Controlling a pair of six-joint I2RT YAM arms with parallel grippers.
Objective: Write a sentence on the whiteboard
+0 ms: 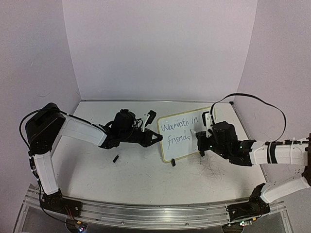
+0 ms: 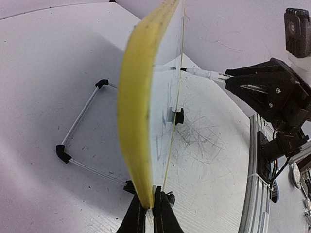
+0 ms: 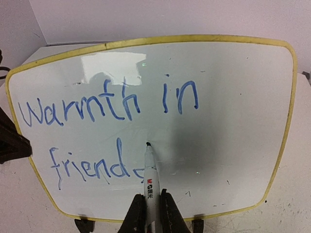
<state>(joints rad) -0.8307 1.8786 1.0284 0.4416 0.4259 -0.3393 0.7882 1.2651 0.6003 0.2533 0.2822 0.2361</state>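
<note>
On table [image 1: 121, 170], mid-right: whiteboard [image 3: 233, 121] stood upright w/ blue sentence [image 3: 97, 107] "Warmth in / friends", last letter beside marker [image 3: 151, 179]. L gripper [image 2: 149, 208] clamped tight on whiteboard's yellow frame; R gripper [image 3: 150, 213] shut round marker barrel, tip at whiteboard.

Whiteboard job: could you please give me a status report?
Left end effector shut on whiteboard edge, board upright. Right end effector shut on marker, tip at board. Sentence reads "Warmth in friends" so far. Nothing blocking.

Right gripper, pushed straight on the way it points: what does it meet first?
The whiteboard: the marker in the right gripper has its tip at the board face, perhaps already touching.
</note>
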